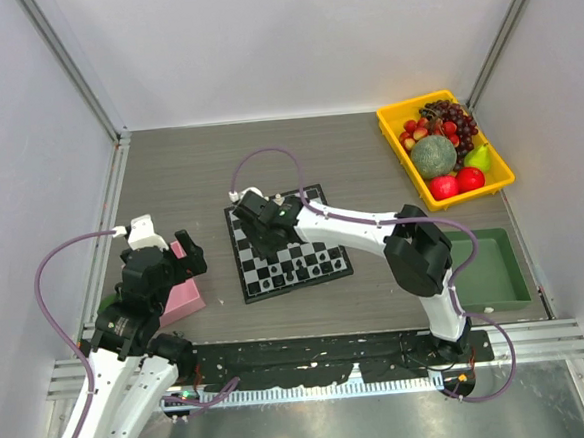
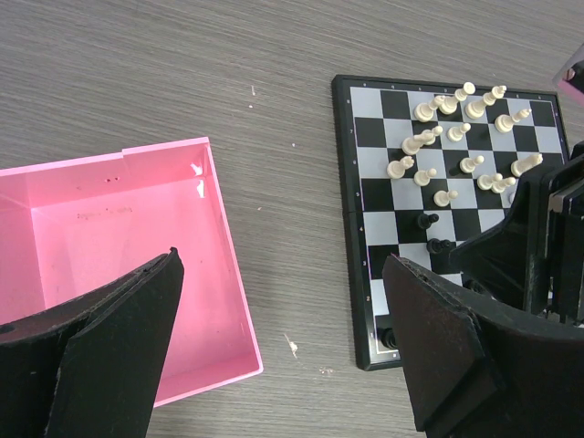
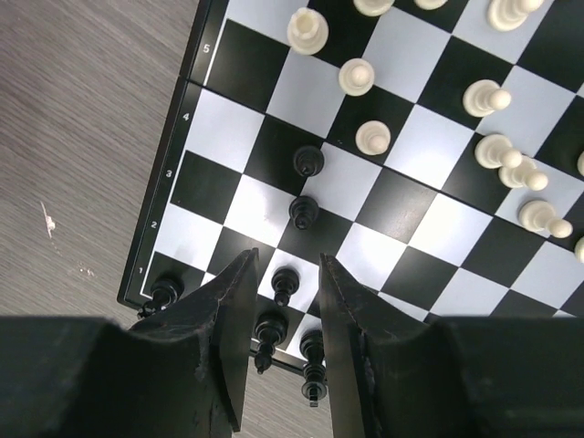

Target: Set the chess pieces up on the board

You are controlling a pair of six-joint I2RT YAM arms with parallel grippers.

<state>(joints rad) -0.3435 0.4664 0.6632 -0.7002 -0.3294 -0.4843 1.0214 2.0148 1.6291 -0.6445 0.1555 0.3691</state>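
Right gripper [image 3: 287, 266], jaws slightly parted, hovers above a black pawn [image 3: 285, 285] at the chessboard's [image 3: 401, 151] left side without gripping it. Left gripper [image 2: 283, 265] gapes wide and empty over the pink box [image 2: 100, 228].

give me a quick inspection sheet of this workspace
surface: grey wood-grain table, small flecks
job's things: board lies flat; white pieces bunched unevenly on one half; black pieces mostly along the opposite edge
clutter: open pink box, yellow fruit tray, green tray
grippers: left jaws wide open by the pink box; right jaws slightly parted over black pieces
cables: purple cables loop off both arms
surroundings: white enclosure walls
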